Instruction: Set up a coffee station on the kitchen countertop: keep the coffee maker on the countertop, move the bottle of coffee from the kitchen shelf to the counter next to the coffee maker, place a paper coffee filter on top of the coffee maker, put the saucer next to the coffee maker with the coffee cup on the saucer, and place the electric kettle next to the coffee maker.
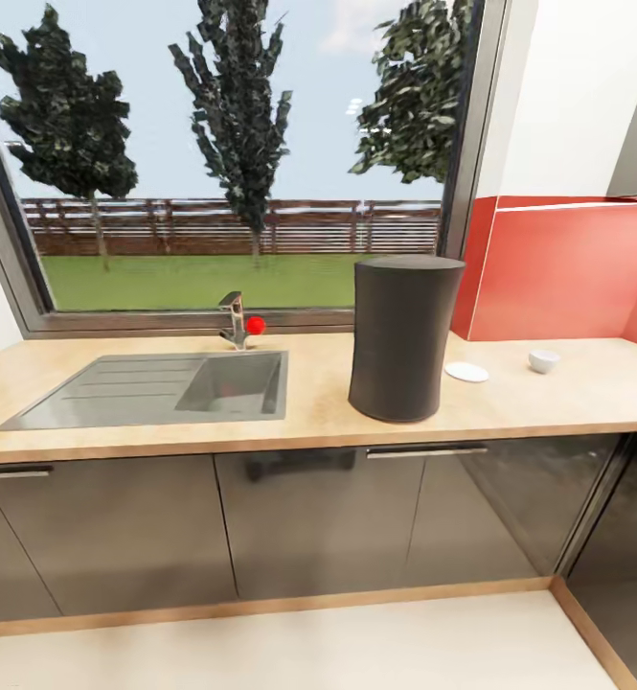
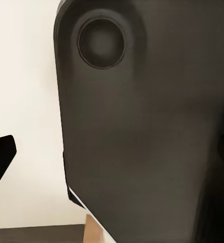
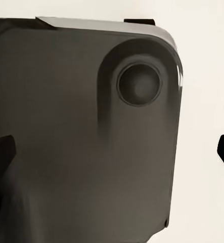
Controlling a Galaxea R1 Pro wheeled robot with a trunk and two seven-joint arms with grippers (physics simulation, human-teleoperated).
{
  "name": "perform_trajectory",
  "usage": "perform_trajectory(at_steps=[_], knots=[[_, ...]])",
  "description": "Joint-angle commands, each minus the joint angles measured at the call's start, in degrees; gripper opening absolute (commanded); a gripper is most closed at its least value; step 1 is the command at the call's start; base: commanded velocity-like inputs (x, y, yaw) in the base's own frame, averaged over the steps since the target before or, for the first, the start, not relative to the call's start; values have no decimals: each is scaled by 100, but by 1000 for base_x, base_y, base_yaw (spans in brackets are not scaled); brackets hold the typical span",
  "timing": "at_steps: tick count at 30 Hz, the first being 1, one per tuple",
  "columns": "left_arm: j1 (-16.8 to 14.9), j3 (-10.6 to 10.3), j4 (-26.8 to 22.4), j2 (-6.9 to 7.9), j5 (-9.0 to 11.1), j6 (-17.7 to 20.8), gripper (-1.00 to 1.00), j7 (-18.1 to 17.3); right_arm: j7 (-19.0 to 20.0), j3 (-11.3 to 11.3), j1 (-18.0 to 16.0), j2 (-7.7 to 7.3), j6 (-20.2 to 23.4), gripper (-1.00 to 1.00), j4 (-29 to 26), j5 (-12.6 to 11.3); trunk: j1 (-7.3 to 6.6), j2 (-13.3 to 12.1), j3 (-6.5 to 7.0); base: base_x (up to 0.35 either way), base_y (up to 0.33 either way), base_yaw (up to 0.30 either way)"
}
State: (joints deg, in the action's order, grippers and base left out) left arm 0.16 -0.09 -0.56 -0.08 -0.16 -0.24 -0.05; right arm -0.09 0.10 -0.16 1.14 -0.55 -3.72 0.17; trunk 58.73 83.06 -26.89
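The coffee maker [image 1: 401, 337], a tall dark cylinder, stands on the wooden countertop [image 1: 548, 398] right of the sink. A white saucer [image 1: 466, 372] lies just to its right, and a small white coffee cup [image 1: 544, 360] sits on the counter farther right, apart from the saucer. In the right wrist view my right gripper [image 3: 112, 157] is open, its dark fingertips [image 3: 1, 154] wide apart at the picture's edges, over a dark part of my own body. In the left wrist view my left gripper [image 2: 112, 152] looks open, with one fingertip [image 2: 0, 158] plain against the pale floor.
A steel sink [image 1: 165, 385] with a tap [image 1: 233, 321] and a red knob [image 1: 255, 325] sits under the big window. Dark cabinet doors [image 1: 308, 522] run below the counter. A red wall panel [image 1: 567, 268] backs the right corner, where the counter turns toward me.
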Motion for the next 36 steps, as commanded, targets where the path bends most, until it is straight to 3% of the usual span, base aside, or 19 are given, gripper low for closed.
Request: perform_trajectory(at_steps=[1, 26, 36], knots=[[1, 0, -6, 0, -2, -2, 100, -2, -1, 0, -1, 0, -6, 100, -33, 1, 0, 2, -4, 0, 0, 208], [-5, 0, -14, 0, 1, -2, 100, -4, 0, -1, -1, 0, -6, 100, -103, 0, 0, 2, -118, 3, 2, 229], [-8, 0, -22, 0, -2, -11, 100, -4, 0, -1, -1, 0, -6, 100, -103, 0, 0, 2, -176, 205, 184, 216]])
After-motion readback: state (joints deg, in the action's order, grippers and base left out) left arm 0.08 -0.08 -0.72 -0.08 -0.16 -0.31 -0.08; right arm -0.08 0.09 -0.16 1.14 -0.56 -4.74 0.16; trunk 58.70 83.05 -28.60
